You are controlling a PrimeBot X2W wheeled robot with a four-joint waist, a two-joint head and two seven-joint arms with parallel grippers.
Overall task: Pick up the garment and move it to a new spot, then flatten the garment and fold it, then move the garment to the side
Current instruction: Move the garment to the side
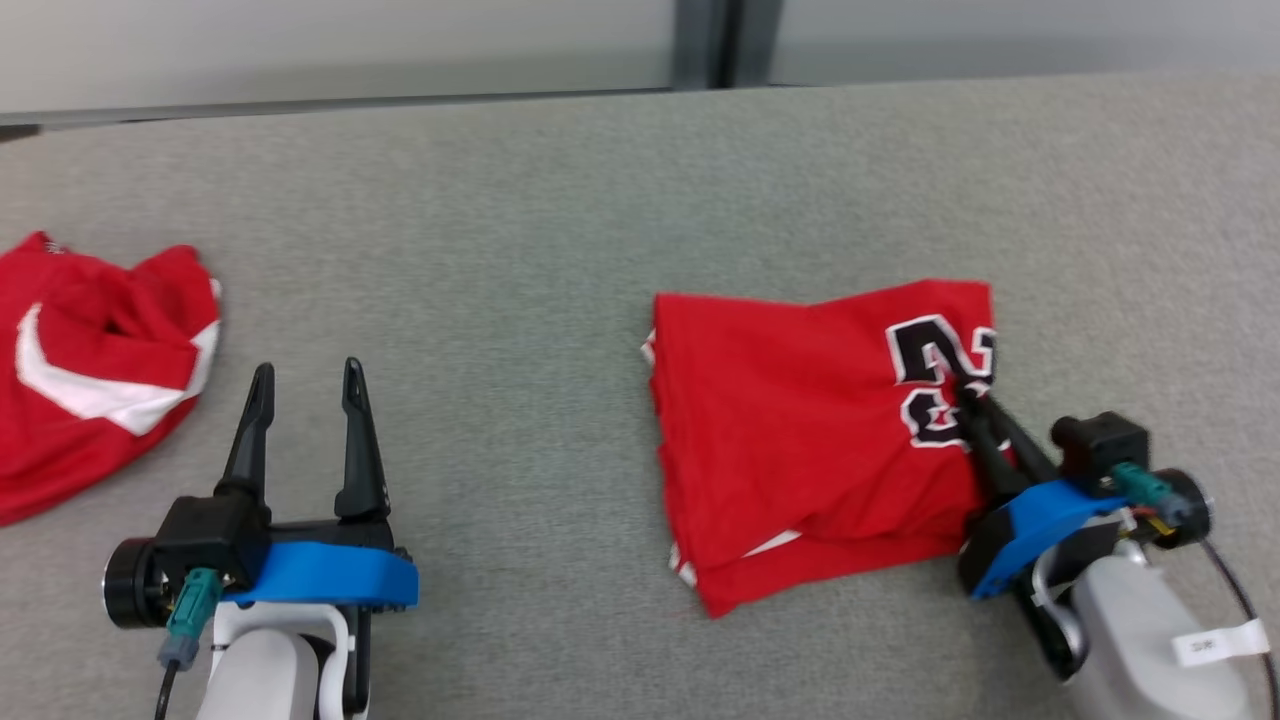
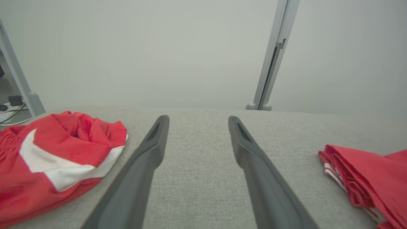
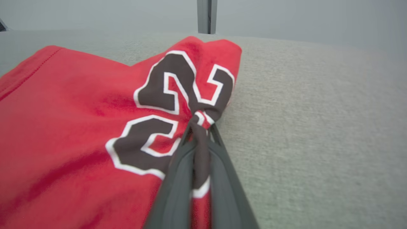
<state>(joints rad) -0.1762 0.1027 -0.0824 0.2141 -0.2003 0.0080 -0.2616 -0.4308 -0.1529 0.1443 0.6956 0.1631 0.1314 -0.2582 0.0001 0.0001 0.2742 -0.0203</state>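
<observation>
Head view: folded red jersey on grey table, right gripper pinching its numbered right edge; left gripper fingers spread, beside crumpled garment far left.

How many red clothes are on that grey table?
2. A folded red jersey with black numerals lies right of centre, pinched by the right end effector; a crumpled red-and-white garment lies at the far left.

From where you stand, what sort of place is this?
Likely a lab or office test bay: a broad grey fabric-covered table, plain pale partition panels behind it, and a grey metal post joining them.
</observation>
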